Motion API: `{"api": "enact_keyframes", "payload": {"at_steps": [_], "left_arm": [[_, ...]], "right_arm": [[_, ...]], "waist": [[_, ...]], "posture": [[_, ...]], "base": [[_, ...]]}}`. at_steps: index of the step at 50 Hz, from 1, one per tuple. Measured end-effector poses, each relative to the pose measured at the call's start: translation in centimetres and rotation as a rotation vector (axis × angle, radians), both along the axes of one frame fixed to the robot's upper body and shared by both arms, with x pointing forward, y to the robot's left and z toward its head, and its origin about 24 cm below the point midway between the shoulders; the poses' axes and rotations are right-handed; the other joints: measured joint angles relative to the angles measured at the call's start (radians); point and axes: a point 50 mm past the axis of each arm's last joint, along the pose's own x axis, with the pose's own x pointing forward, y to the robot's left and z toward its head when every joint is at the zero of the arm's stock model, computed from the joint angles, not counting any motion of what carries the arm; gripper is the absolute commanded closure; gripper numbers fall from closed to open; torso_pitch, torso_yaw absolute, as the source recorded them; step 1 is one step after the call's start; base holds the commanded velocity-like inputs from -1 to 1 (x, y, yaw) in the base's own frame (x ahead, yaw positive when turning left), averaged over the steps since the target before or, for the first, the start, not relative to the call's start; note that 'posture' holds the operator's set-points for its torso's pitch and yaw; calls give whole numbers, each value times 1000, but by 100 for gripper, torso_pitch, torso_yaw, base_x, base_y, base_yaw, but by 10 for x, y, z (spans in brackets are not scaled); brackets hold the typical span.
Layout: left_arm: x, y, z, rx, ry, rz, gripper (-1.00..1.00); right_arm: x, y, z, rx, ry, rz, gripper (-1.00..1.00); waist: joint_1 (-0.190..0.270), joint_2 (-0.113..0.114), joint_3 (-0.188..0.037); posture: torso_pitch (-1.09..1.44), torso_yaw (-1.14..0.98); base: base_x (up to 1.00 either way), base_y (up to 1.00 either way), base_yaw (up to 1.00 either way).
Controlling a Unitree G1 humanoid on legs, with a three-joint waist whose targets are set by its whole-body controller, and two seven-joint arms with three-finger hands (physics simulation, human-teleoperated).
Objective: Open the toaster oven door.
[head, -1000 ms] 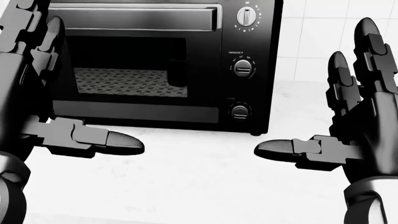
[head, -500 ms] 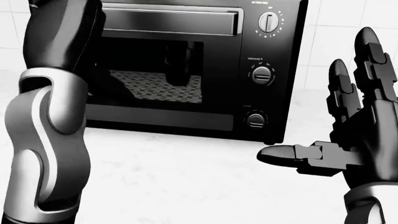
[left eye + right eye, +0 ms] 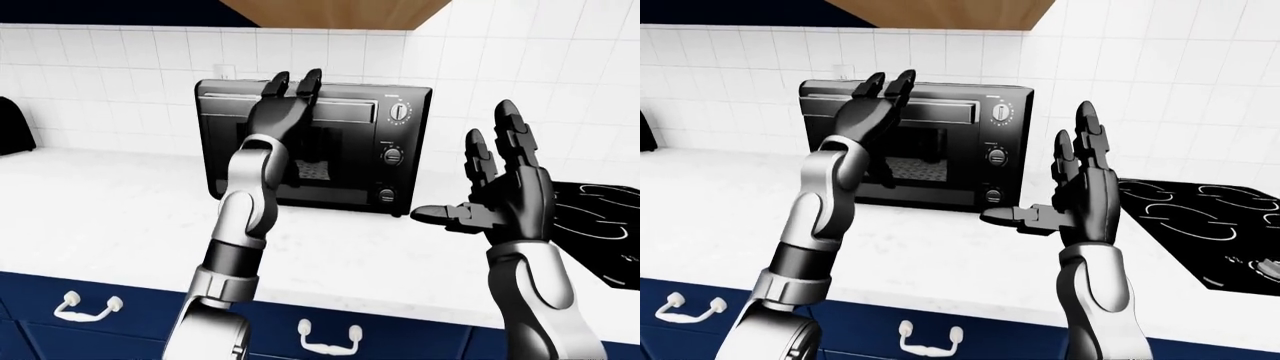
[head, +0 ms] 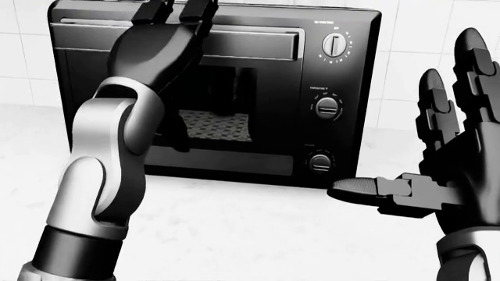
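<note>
The toaster oven [image 3: 315,142] stands on the counter [image 3: 120,202], door shut. The left hand [image 4: 168,41] is raised at its handle bar [image 4: 250,36], fingers released; the bar should be hooked, then drawn toward 6 o'clock. The right hand [image 4: 445,146] is held splayed at 3 o'clock. The stove [image 3: 1200,217] is shown only by the eye views
</note>
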Motion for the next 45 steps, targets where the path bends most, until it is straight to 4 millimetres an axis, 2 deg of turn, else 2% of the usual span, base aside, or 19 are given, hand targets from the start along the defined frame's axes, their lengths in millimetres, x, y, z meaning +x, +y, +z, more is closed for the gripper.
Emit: {"api": "enact_keyframes", "payload": {"at_steps": [6, 12, 26, 34, 35, 37, 39, 45], "left_arm": [[16, 1, -14, 50, 72, 16, -100], [25, 3, -32, 82, 143, 35, -100], [48, -3, -37, 131, 150, 57, -100], [53, -2, -38, 128, 166, 72, -100], [53, -2, -38, 128, 166, 73, -81], [53, -2, -38, 126, 160, 76, -73], [53, -1, -35, 126, 150, 78, -55], [54, -1, -23, 114, 99, 85, -19]], "right_arm": [[0, 0, 2, 1, -4, 2, -100], [1, -1, 2, 1, -4, -5, -100], [1, -2, -2, 11, 5, -5, -100], [1, -4, -2, 15, -3, -12, -100], [2, -4, -2, 15, -3, -12, -100], [2, -3, -2, 16, -3, -12, -100], [2, -3, -2, 16, -2, -10, -100], [1, -3, -2, 17, -2, -9, -100]], "waist": [[0, 1, -6], [1, -3, -3], [11, -11, -9], [13, -8, -9], [13, -8, -9], [12, -8, -9], [13, -7, -9], [13, -6, -16]], "posture": [[-65, 0], [-65, 0], [-65, 0], [-65, 0], [-65, 0], [-65, 0], [-65, 0], [-65, 0]], "base": [[0, 0, 0], [0, 0, 0], [0, 0, 0], [0, 0, 0], [0, 0, 0], [0, 0, 0], [0, 0, 0], [0, 0, 0]]}}
